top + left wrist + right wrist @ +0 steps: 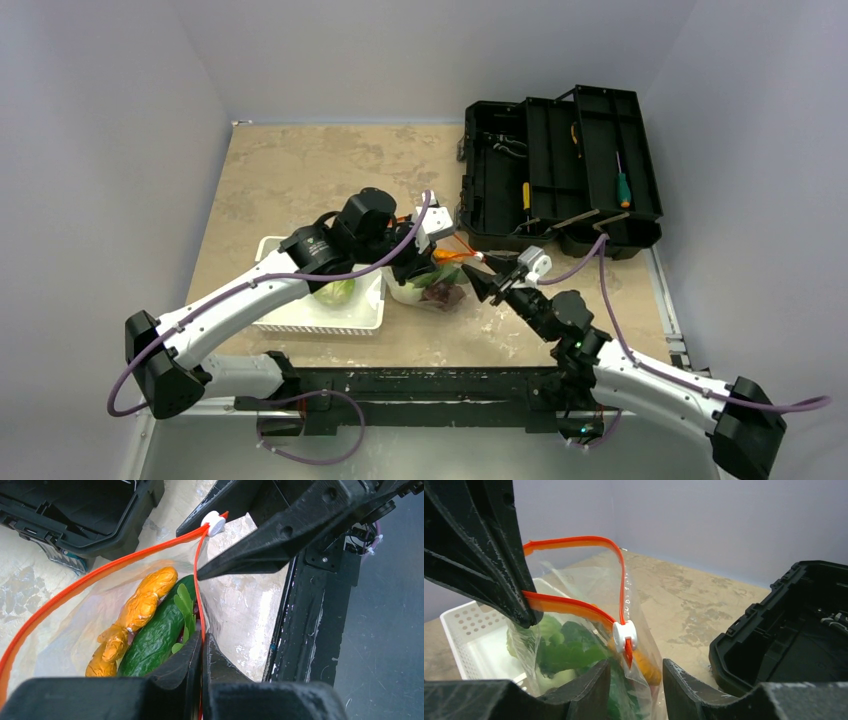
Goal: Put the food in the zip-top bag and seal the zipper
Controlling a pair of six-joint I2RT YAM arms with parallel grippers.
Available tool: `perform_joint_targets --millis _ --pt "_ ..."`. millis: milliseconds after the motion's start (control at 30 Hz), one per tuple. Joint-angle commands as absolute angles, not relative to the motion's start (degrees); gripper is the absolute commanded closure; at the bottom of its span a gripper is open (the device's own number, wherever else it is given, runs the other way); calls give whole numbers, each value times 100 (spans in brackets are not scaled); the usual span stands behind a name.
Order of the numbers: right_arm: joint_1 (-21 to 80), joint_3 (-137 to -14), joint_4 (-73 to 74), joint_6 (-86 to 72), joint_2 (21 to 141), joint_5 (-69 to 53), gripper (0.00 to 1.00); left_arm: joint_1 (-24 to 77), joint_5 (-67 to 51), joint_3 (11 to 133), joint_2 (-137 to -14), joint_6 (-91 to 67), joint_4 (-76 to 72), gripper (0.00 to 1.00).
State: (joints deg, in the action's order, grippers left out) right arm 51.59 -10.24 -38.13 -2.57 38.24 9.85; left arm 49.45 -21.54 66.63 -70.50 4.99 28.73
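The left wrist view shows what the overhead view hides under the arm: the left hand is clamped shut on the thin orange-red zipper strip, its fingers pressed together over it at 6 o'clock. Beyond them, inside the clear crinkly zip-top bag, lie a dark green cucumber, lumpy orange pieces at its 9 o'clock, and a small green leaf.

The right wrist view shows the right hand spread open, with the small white slider just above the gap. The bag mouth gapes.

From above, the bag stands mid-table. The white slatted basket at its 9 o'clock holds a green cabbage. The open black toolbox stands at 1 o'clock.
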Motion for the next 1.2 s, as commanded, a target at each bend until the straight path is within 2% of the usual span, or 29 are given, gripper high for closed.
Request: perform_joint_targets --millis 0,67,233,500,667,700,767,967,1067,1167 --pt "4924 -1221 -4066 -345 3769 770 63 4904 -2329 6820 -7047 424 2636 100" --pt "4874 -1213 -4026 -372 3660 775 68 4909 -2321 6825 -7043 426 2628 100" --pt "4843 -1266 -3849 -334 3533 743 70 4905 -2339 6836 -7077 396 2641 100" --pt "4846 -1409 -3888 -243 3842 280 83 4908 -2329 6829 -7077 396 2640 100" --pt "4847 -1397 -4030 -234 3886 377 84 4897 -2332 6832 -7084 404 2646 100" --pt "4848 -1397 -4030 -217 3871 409 87 4902 -2335 6831 -7087 404 2640 100" --pt "4843 -1389 -4026 -195 3834 517 100 4896 -2335 6835 -7092 403 2653 100" --pt "4843 -1394 -3748 -278 3593 524 100 4898 -2124 6943 -7095 538 2850 100" --pt "4843 -1684 -3243 -322 3548 166 100 4919 -2069 7253 -7117 847 3424 84" --pt "4845 -2044 -2713 -232 3595 -97 100 4917 -2085 7438 -6990 914 3405 63"
